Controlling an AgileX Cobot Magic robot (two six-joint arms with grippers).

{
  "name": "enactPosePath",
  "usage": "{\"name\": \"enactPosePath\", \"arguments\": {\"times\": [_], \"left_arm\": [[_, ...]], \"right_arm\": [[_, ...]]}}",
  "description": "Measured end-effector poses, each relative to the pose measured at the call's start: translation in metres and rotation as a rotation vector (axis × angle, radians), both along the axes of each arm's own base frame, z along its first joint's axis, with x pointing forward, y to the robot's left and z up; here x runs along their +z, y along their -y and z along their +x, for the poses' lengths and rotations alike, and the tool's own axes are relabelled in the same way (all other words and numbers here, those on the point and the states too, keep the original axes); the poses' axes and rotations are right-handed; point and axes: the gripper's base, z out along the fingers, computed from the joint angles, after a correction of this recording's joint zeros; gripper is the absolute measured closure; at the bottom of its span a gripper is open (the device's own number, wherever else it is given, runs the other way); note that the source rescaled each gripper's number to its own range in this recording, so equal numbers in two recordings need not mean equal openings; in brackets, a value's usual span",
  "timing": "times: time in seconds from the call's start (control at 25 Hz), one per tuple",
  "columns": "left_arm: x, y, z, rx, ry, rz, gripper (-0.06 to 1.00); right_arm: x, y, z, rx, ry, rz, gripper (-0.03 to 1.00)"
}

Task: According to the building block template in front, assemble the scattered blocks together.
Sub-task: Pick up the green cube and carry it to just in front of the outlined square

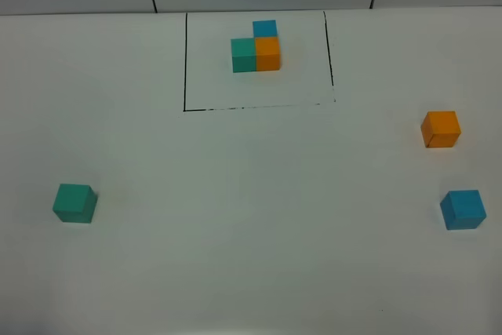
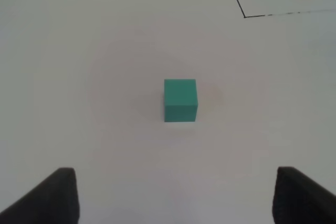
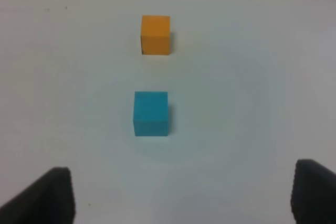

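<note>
On the white table [image 1: 251, 272], the left gripper [image 2: 176, 198] hovers with its two dark fingers [image 2: 58, 198] spread wide, holding nothing. The teal block [image 2: 180, 99] sits ahead of them, in line with the gap and clear of both tips. It lies at the near left of the table [image 1: 75, 202].

The right gripper [image 3: 184, 198] also has its fingers [image 3: 50, 198] parted and empty. The blue block [image 3: 150, 113] rests ahead of them at the near right [image 1: 463, 209]. The orange block [image 3: 155, 34] stands just beyond it, apart, a little farther back on the right [image 1: 440, 129].

At the far centre, the template [image 1: 256, 46] sits inside a thin black outline [image 1: 185, 60]: teal left, orange right, blue behind the orange.
</note>
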Motion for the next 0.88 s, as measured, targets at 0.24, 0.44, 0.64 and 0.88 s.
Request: {"name": "enactPosePath", "arguments": {"times": [0.24, 0.44, 0.64, 0.88], "left_arm": [[0.0, 0.0, 0.0, 0.0, 0.0, 0.0, 0.27], [0.0, 0.0, 0.0, 0.0, 0.0, 0.0, 0.27], [0.0, 0.0, 0.0, 0.0, 0.0, 0.0, 0.27], [0.0, 0.0, 0.0, 0.0, 0.0, -0.001, 0.27]], "right_arm": [[0.0, 0.0, 0.0, 0.0, 0.0, 0.0, 0.26], [0.0, 0.0, 0.0, 0.0, 0.0, 0.0, 0.26], [0.0, 0.0, 0.0, 0.0, 0.0, 0.0, 0.26], [0.0, 0.0, 0.0, 0.0, 0.0, 0.0, 0.26]]}}
